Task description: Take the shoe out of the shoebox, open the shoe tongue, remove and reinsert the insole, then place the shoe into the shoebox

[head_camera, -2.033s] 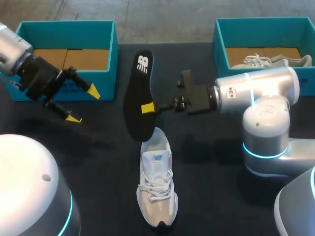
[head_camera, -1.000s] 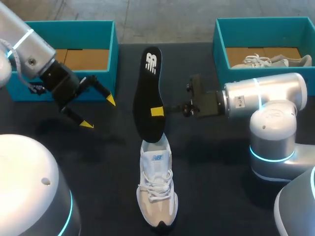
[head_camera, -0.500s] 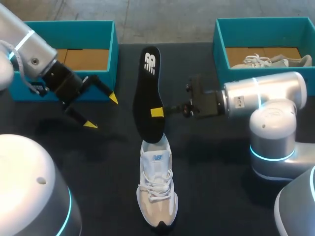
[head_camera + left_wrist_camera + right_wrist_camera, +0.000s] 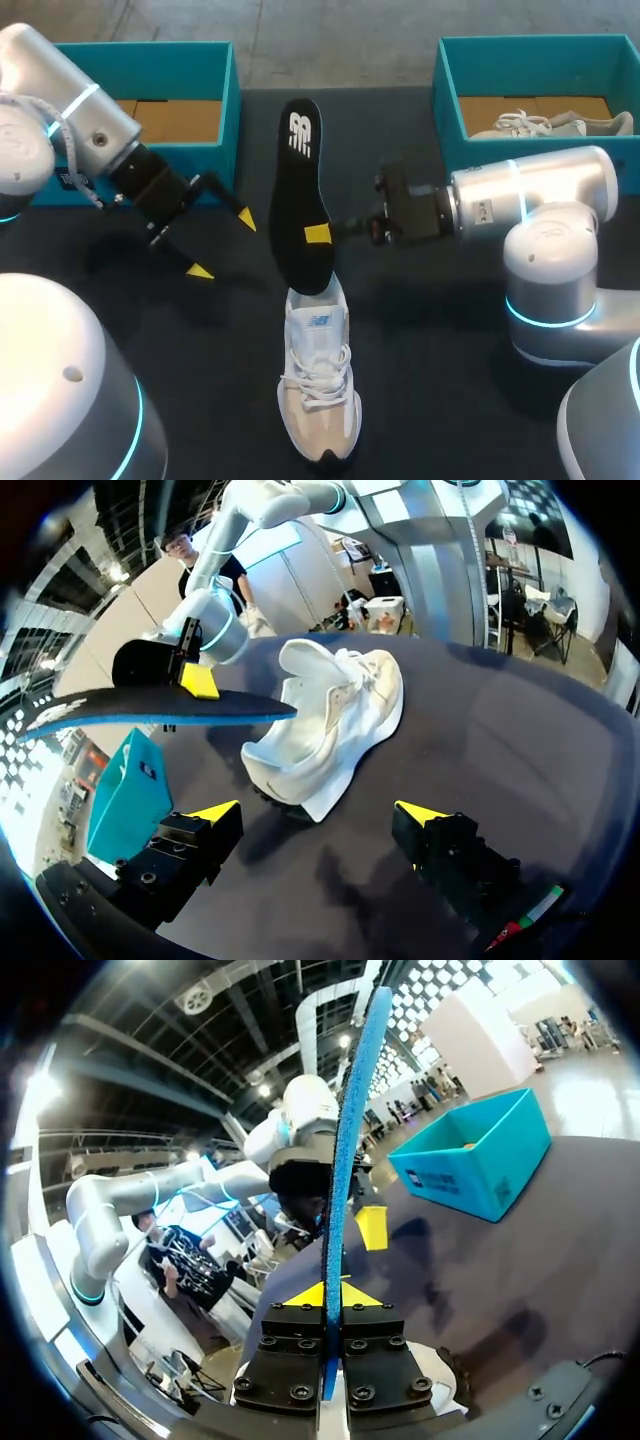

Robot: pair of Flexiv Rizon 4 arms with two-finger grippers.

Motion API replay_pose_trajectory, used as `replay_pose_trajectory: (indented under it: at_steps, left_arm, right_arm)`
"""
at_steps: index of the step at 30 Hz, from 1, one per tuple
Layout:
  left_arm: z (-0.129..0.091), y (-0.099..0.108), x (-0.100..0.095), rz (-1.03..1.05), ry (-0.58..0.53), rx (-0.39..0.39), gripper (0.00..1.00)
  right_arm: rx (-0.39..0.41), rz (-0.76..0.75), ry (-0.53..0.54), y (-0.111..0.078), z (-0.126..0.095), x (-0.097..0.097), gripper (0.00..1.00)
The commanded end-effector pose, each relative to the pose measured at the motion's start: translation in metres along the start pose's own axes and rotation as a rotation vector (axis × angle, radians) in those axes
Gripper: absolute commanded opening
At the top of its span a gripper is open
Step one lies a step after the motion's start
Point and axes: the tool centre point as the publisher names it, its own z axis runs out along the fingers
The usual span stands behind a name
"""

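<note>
Right pincer (image 4: 319,233) nips the flat black insole (image 4: 298,175) — blue-edged — above white laced shoe (image 4: 318,372).

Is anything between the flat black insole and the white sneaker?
Nothing visible: the flat black insole, held by the right gripper, hangs above the heel of the white sneaker; the open left gripper stands aside.

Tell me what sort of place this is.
Probably a robotics lab bench set up for shoe handling. A left arm and right arm flank a black table. Teal shoeboxes sit at its far corners. The right arm's jaws hold the insole by a white shoe.
</note>
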Motion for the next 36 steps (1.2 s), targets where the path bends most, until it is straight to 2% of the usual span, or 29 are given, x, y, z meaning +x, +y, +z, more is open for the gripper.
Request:
replay_pose_trajectory:
  at_steps: [1, 10, 19, 36]
  left_arm:
    - [0.009, 0.009, -0.005, -0.012, 0.017, -0.006, 1.0]
    - [0.025, 0.014, 0.002, -0.042, 0.035, -0.014, 1.0]
    - [0.041, 0.025, 0.005, -0.114, 0.016, -0.008, 1.0]
    - [0.048, 0.032, 0.0, -0.216, -0.007, -0.004, 1.0]
  right_arm:
    - [0.001, -0.016, -0.001, -0.001, 0.002, 0.002, 0.0]
    - [0.003, -0.034, -0.017, 0.0, -0.009, 0.003, 0.0]
    - [0.007, -0.05, -0.009, -0.002, -0.01, 0.003, 0.0]
    - [0.037, -0.09, 0.001, -0.004, -0.009, 0.005, 0.0]
